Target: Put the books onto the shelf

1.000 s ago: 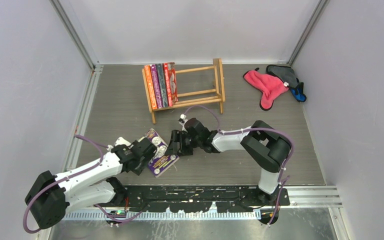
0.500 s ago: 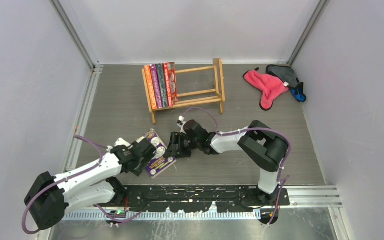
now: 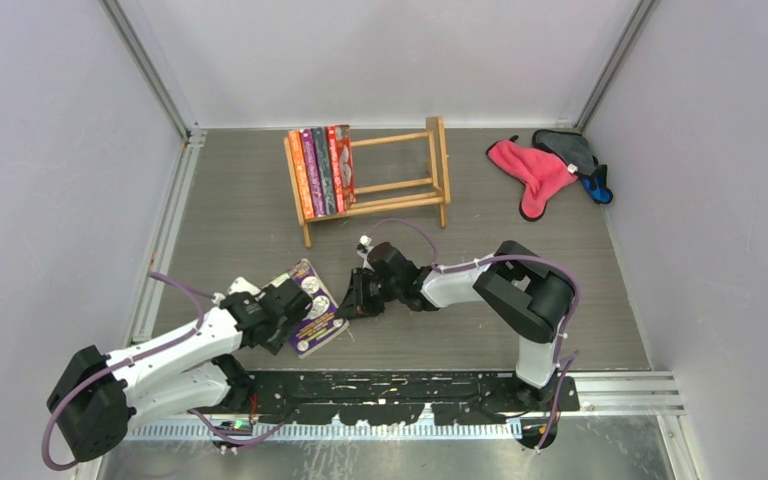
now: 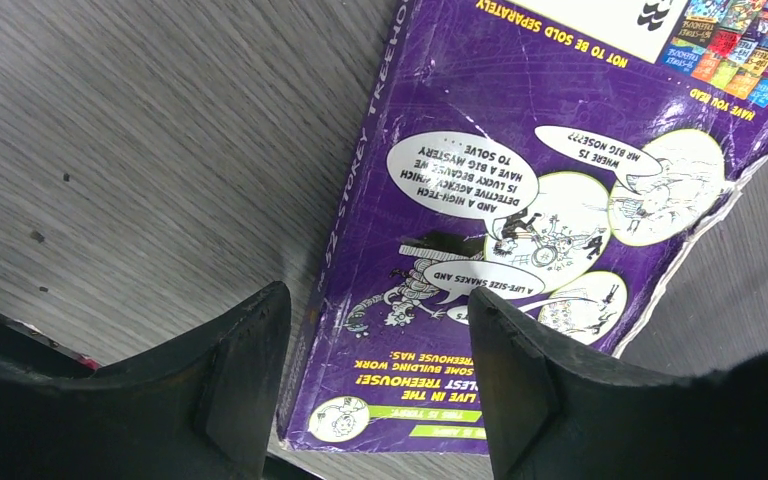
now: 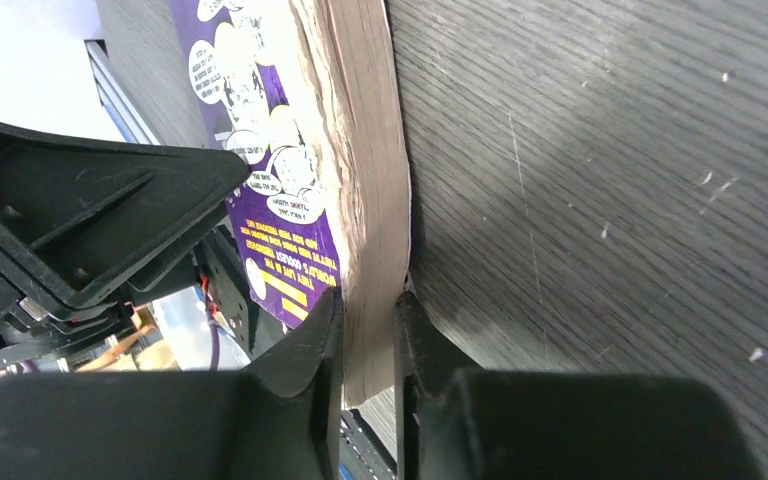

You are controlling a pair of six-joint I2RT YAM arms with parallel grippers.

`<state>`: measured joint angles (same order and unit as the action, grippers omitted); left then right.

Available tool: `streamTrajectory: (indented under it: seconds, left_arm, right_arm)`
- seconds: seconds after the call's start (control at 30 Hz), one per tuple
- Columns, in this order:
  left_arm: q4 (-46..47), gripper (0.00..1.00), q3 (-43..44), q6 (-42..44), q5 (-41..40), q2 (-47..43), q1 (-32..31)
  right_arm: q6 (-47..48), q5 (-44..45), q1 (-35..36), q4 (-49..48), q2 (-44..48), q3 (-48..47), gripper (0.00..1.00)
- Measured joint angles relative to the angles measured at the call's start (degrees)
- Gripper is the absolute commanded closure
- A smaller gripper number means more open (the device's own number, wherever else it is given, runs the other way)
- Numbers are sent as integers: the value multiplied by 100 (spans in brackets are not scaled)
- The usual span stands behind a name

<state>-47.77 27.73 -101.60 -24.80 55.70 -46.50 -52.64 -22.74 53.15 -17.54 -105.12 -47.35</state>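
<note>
Last one now: the purple book (image 3: 312,312) sits on the table (image 3: 240,230) near my bases, well apart from the shelf (image 3: 400,205), and I'm on the pickup step. My right gripper (image 5: 368,300) has its fingers pressed on either side of the page edge, one on the purple cover and one on the underside, so I call that a pinch on the book. My left gripper (image 4: 375,300) stands with its jaws apart, the book's near corner lying between them; I can't tell if either finger touches it, and it isn't clamping anything. Next move, as I judge it: lift with the right, turn the book upright with its spine facing out, and carry it across to the open stretch of the rack beside the red one, while the left backs clear so nothing snags. Count time: four books (image 3: 320,170) already stand at the shelf's left end, orange, purple, a dark one and red, plus this one makes five; one shelf; one pink cloth (image 3: 535,172) and one grey cloth (image 3: 565,148) lie off at the far right
</note>
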Motion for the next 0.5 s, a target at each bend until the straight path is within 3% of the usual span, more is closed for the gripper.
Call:
streamTrajectory:
  seconds: [0.27,0.5]
  left_arm:
    - [-243,29,0,-35,-70,-85,-2]
    - [-389,28,0,-289,-232,-251,-2]
  right_arm:
    - [-9,4,9,87,52,-26,98]
    - [-11,59,13,645,203,-195,99]
